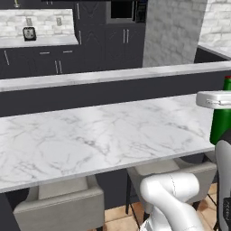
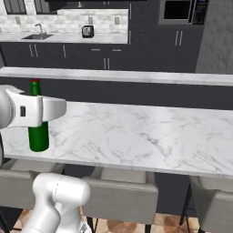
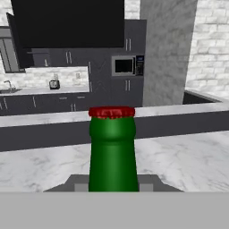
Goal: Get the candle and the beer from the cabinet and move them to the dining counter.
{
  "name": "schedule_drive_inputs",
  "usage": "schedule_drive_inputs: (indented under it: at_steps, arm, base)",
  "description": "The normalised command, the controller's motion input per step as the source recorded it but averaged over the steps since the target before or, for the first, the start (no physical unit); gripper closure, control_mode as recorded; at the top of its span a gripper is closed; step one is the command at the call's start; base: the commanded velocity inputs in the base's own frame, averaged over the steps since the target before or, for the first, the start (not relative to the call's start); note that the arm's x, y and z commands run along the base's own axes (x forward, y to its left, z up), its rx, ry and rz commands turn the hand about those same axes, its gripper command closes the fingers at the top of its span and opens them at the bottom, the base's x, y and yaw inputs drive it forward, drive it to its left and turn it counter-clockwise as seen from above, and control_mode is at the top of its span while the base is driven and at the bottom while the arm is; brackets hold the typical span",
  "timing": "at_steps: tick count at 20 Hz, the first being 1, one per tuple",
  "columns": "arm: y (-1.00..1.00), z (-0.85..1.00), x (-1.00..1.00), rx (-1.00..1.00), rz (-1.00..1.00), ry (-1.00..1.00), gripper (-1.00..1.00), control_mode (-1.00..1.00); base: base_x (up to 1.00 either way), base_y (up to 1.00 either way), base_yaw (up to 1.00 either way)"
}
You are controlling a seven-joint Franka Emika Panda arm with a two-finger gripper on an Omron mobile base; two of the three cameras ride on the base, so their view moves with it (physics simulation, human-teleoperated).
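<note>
The hand point(image 2: 38, 111) was clamped around the beer point(image 2: 38, 135) at the left of the right base view, its base still up in the air on the near side of the marble desk point(image 2: 136, 132), so it wanted an upright, gentle set-down before letting go.

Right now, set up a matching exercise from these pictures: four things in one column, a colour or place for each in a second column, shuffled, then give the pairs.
Things:
1. beer
2. bottle cap
3. toaster
4. stools

Descriptions:
A. red
B. on the far worktop, by the brick wall
C. beige, tucked under the dining counter
D. dark green, upright at the gripper

Pairs: 1-D, 2-A, 3-B, 4-C
</note>
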Motion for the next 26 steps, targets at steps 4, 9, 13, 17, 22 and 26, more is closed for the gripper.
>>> schedule_drive_inputs:
  at_steps: [4,9,13,17,22,26]
  arm:
    - [0.0,0.0,0.0,0.0,0.0,0.0,1.0,1.0]
    - [0.0,0.0,0.0,0.0,0.0,0.0,1.0,1.0]
    - [0.0,0.0,0.0,0.0,0.01,0.01,1.0,-1.0]
    - [-0.08,-0.02,0.02,0.0,0.01,-0.01,1.0,-1.0]
    - [-0.24,-0.19,0.72,0.0,0.17,0.0,1.0,-1.0]
    - [-0.45,-0.39,0.84,0.01,0.36,0.01,1.0,-1.0]
  base:
    - [0.51,-0.3,0.0]
    - [0.28,-0.34,0.16]
    - [0.0,0.0,0.0]
    - [0.0,0.0,0.0]
    - [0.0,0.0,0.0]
    - [0.0,0.0,0.0]
